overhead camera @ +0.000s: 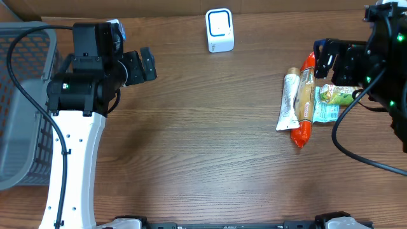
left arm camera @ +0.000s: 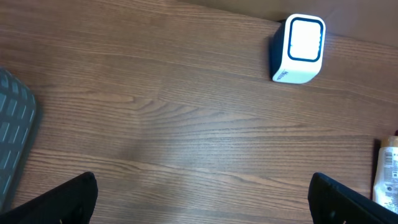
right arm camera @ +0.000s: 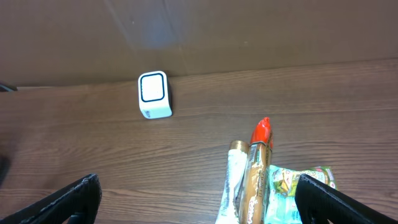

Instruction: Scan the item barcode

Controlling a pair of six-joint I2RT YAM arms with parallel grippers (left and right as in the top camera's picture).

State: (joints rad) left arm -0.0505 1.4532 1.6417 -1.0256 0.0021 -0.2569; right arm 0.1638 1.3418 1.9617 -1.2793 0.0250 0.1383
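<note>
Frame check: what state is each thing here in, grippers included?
White, blue-trimmed barcode scanner: standing upright, untouched.
White tube: lying flat against the orange-red pack.
Orange-red stick pack: lying flat between the tube and the green packet.
Green snack packet: lying flat, not gripped.
Grey mesh basket: at the table's left edge, partly out of frame.
Left gripper: open, empty.
Right gripper: open, empty.

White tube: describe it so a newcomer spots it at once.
On the wooden table, go to the cluster of packets by the right arm. The white tube is the piece nearest the table's middle, lying alongside the long stick pack. Only it is white with a gold cap; the stick is tan with red-orange ends, the pouch green.
</note>
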